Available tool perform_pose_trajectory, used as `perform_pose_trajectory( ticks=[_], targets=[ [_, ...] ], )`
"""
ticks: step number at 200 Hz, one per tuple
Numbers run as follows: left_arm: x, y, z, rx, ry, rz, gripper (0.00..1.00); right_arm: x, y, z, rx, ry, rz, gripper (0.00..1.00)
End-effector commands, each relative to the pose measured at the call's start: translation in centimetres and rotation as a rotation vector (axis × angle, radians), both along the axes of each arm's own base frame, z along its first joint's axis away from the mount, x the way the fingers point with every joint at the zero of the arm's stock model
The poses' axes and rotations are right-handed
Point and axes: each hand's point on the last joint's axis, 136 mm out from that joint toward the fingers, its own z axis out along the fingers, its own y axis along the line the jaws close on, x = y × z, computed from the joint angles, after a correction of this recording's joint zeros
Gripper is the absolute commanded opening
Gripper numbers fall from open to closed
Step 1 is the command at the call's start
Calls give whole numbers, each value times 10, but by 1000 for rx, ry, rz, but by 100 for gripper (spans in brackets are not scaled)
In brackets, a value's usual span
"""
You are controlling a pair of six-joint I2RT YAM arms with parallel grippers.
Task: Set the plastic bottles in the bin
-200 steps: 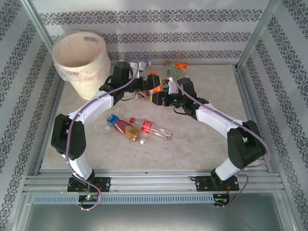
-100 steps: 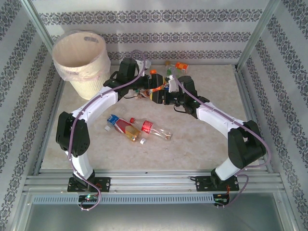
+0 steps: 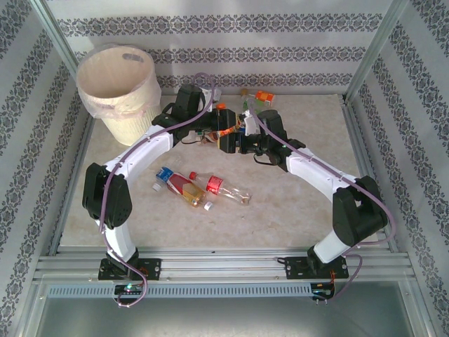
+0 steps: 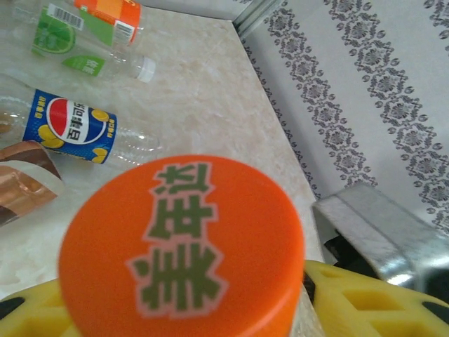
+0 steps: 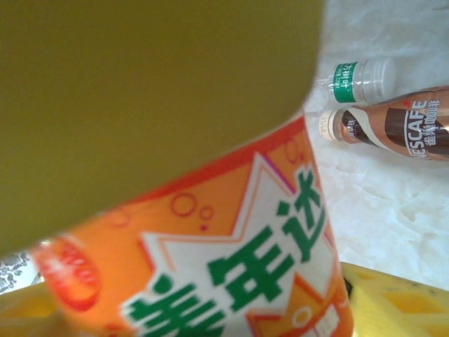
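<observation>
Left gripper (image 3: 217, 128) and right gripper (image 3: 240, 142) nose to nose in top cam, just 12 o'clock of table centre, orange bottle (image 3: 226, 131) between them. Bin (image 3: 116, 105) at 10 o'clock, well apart. Loose bottles (image 3: 200, 188) lying mid-table.

Left wrist cam: yellow fingers (image 4: 365, 298) pressed on both sides of orange cap (image 4: 182, 246), so clamped on orange bottle. Blue-label bottle (image 4: 70, 133) on table at 10 o'clock.

Right wrist cam: orange bottle (image 5: 231, 267) sits between own fingers (image 5: 400, 302), honestly can't tell if squeezing or slack. Brown coffee bottle (image 5: 400, 130) at 2 o'clock.
</observation>
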Motion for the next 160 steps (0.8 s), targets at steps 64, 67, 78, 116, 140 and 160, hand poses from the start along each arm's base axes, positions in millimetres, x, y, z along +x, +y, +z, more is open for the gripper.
perform_pose_trajectory(
  ticks=[64, 67, 78, 116, 140, 160],
  targets=[
    [11, 23, 10, -11, -5, 101, 42, -15, -22, 39, -51, -165, 35, 98],
    [11, 25, 11, -11, -5, 105, 42, -16, -23, 39, -55, -170, 34, 98],
    [12, 30, 15, -12, -8, 113, 42, -18, -29, 45, -65, -196, 28, 98],
    [15, 50, 30, -2, -42, 164, 41, -22, -50, 72, -92, -301, -28, 98],
    [19, 76, 44, 42, -84, 235, 41, -20, -65, 91, -103, -379, -119, 98],
    [22, 104, 56, 93, -114, 311, 41, -21, -75, 103, -100, -420, -163, 98]
  ],
)
